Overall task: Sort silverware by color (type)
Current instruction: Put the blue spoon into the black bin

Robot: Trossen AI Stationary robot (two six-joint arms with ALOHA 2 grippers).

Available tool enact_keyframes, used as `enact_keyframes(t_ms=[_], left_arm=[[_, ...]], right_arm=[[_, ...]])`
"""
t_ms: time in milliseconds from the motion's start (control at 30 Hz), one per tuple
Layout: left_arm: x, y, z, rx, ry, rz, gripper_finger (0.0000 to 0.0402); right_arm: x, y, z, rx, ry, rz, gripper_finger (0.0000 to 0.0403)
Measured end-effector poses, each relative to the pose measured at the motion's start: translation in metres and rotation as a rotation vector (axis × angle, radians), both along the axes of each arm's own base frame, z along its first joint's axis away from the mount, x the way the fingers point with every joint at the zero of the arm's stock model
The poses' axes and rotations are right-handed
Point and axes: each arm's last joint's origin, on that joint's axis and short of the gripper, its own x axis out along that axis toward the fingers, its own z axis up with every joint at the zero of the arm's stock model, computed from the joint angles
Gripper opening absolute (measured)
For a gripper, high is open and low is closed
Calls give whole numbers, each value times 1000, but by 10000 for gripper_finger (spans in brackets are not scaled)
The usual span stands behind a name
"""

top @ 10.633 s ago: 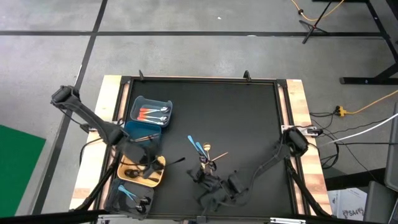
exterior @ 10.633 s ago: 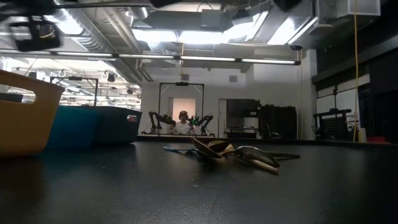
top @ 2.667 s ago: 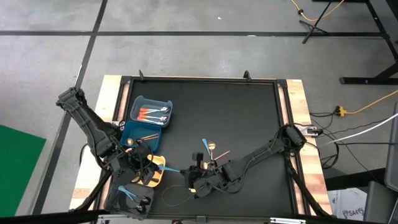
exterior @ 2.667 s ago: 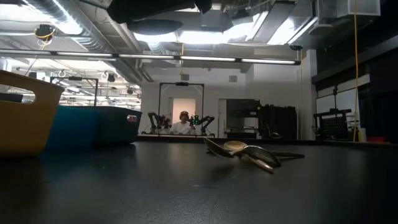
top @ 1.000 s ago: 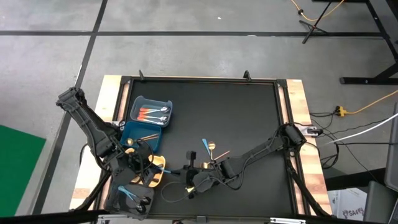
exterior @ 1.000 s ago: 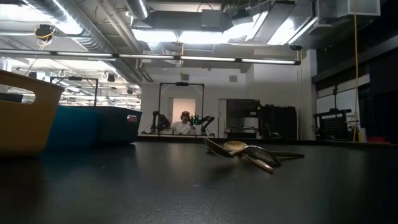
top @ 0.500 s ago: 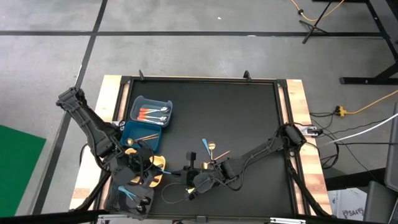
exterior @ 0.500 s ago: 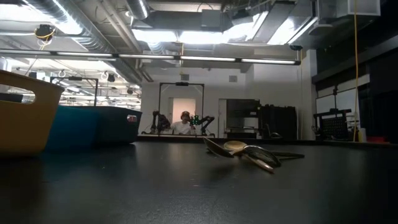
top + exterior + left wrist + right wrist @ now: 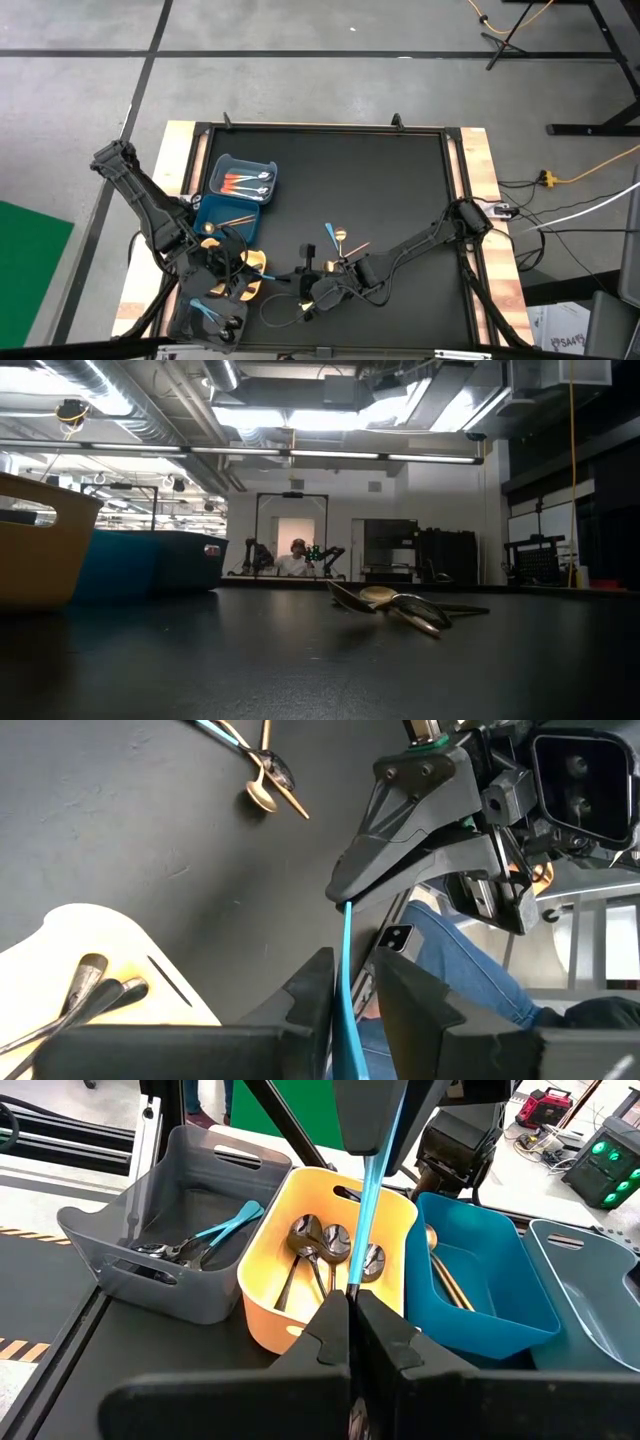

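Black worktop. Handover: left tool and right tool both clamped on blue utensil. Right releases first; grey bin at 7 o'clock.

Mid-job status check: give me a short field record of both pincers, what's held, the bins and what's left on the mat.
right pincer: shut on a light blue utensil, over the mat just right of the yellow bin
left pincer: at the utensil's other end, over the yellow bin
grey bin: light blue pieces
yellow bin: black spoons
dark blue bin: gold pieces
loose silverware: small cluster on the mat, gold plus one light blue piece
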Motion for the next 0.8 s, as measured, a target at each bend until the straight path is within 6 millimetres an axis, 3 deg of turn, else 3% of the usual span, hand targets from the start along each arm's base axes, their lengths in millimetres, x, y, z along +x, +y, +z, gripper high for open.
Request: enact_keyframes(t_ms=[400,800], left_arm=[[0,0,0,1,1,-1,9],[0,0,0,1,2,-2,4]], right_arm=[[0,0,0,0,1,0,0],[0,0,0,0,1,1,3]])
